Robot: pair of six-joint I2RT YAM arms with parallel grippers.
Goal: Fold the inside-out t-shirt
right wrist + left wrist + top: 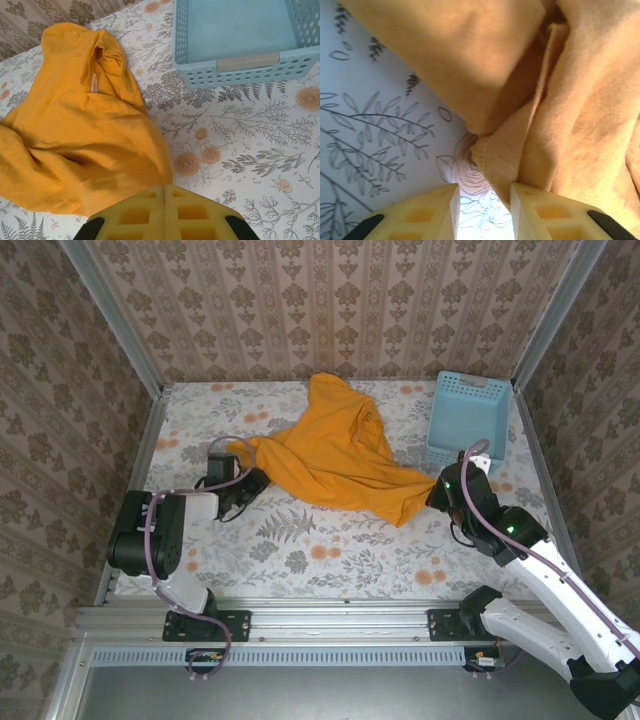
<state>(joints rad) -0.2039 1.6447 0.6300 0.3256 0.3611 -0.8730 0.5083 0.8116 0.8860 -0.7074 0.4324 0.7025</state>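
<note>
The inside-out t-shirt [335, 455] is a plain orange-yellow cloth, bunched and wrinkled across the middle of the table, its folds drawn toward both grippers. My left gripper [260, 479] lies low at the shirt's left end. In the left wrist view its jaws [484, 189] stand apart, with the tablecloth showing between them. A hemmed fold of the t-shirt [555, 115] hangs against the right finger [530, 200]. My right gripper [437, 492] is at the shirt's pointed right end. Its fingers [165, 187] are pressed together, and the t-shirt [85, 135] runs into their tips.
A light blue lattice basket [468, 416] stands empty at the back right, close beyond my right gripper, also seen as the basket [240, 62]. The floral tablecloth [330, 545] lies bare in front of the shirt. Metal frame rails and patterned walls close in the sides and back.
</note>
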